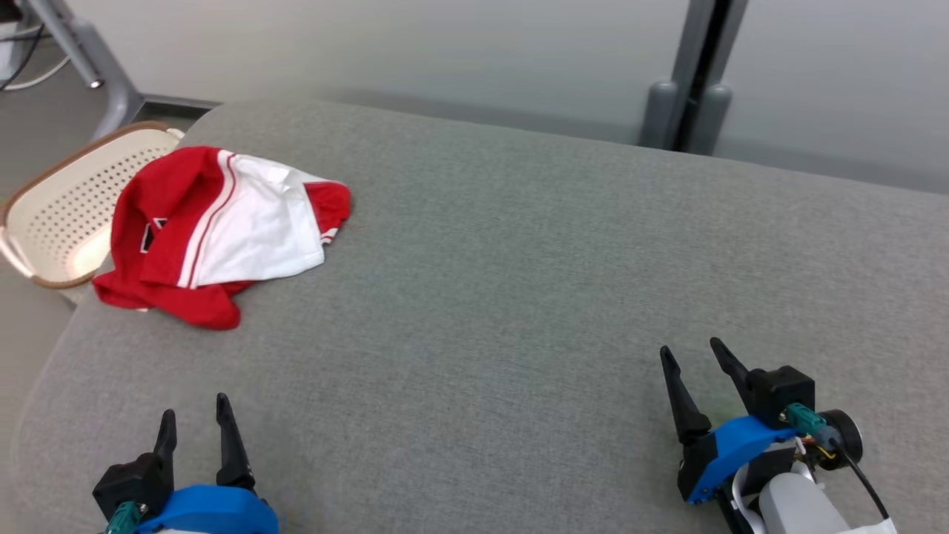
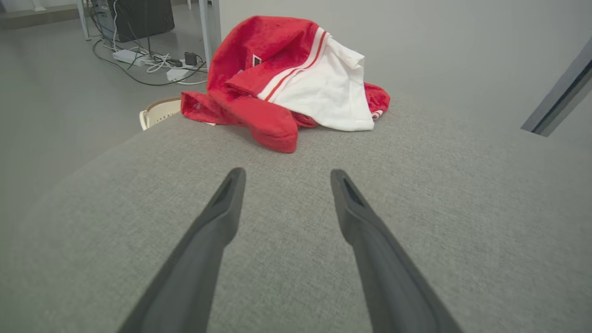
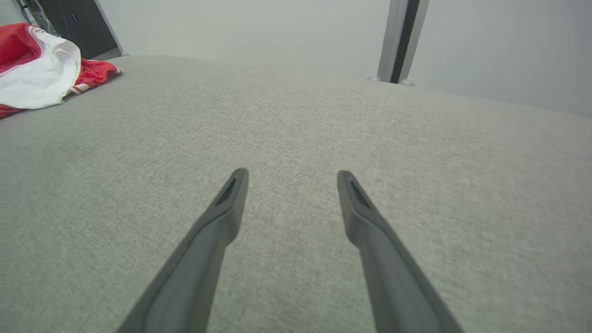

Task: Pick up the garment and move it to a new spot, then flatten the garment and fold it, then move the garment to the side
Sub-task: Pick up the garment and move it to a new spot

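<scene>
Cloth, soft and light: we would pinch a raised fold of the garment (image 1: pixel 222 230) at the cushion's (image 1: pixel 519 297) far-left corner; left gripper (image 1: pixel 195 406) and right gripper (image 1: pixel 689 345) gape empty.

A red garment (image 1: pixel 159 222) with a white panel and red-and-white stripes, on a flecked grey tabletop (image 1: pixel 519 297); a cream, dot-perforated basket (image 1: pixel 63 215) rimmed in brown; black fingers (image 1: pixel 231 445) on blue housings (image 1: pixel 211 512).

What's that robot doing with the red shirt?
Nothing yet. A crumpled red and white shirt lies at the far left of the grey cushion, next to a basket. The left gripper and right gripper are both open and empty, well short of the shirt. The left one is nearer to it.
</scene>
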{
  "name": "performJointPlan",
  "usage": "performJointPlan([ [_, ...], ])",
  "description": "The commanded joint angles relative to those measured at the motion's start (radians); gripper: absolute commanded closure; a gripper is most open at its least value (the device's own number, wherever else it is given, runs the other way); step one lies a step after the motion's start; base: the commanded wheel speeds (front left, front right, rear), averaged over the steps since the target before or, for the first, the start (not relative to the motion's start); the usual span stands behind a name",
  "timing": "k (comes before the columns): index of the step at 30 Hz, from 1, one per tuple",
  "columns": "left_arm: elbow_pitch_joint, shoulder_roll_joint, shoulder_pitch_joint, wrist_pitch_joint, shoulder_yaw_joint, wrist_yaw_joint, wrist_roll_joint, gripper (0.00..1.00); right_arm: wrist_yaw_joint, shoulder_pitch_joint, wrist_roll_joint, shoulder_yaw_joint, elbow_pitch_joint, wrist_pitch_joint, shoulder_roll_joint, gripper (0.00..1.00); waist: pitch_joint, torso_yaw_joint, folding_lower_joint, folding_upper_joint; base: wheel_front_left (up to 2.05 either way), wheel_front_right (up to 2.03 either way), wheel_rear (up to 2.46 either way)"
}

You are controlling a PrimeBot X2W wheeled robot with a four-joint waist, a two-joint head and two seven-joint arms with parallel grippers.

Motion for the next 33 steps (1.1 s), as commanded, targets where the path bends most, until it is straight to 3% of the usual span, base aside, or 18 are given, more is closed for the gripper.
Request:
performJointPlan([
  [1,0.002,-0.002,0.0,0.0,0.011,0.003,-0.009,0.0,0.0,-0.014,0.007,0.012,-0.002,-0.003,-0.003,0.0,0.032,0.049,0.0,0.0,0.0,0.0,0.0],
  [11,0.022,-0.001,-0.04,0.0,0.07,-0.014,-0.036,0.0,0.0,-0.051,0.005,0.048,-0.008,-0.003,-0.004,0.0,0.073,0.078,0.0,0.0,0.0,0.0,0.0],
  [15,0.054,0.01,-0.131,0.0,0.132,-0.063,-0.035,0.0,0.0,-0.074,-0.008,0.026,-0.037,-0.003,-0.003,0.0,0.124,0.049,0.0,0.0,0.0,0.0,0.0],
  [22,0.154,0.116,-0.329,0.0,0.163,-0.099,-0.027,0.0,0.0,-0.116,-0.035,-0.031,-0.106,-0.003,-0.003,0.0,0.219,0.0,0.0,0.0,0.0,0.0,0.0],
  [33,0.401,0.263,-0.591,0.034,0.096,-0.108,-0.065,0.0,-0.001,-0.139,-0.061,-0.09,-0.122,0.001,-0.011,0.0,0.33,-0.054,0.0,0.0,0.0,0.0,0.0],
])
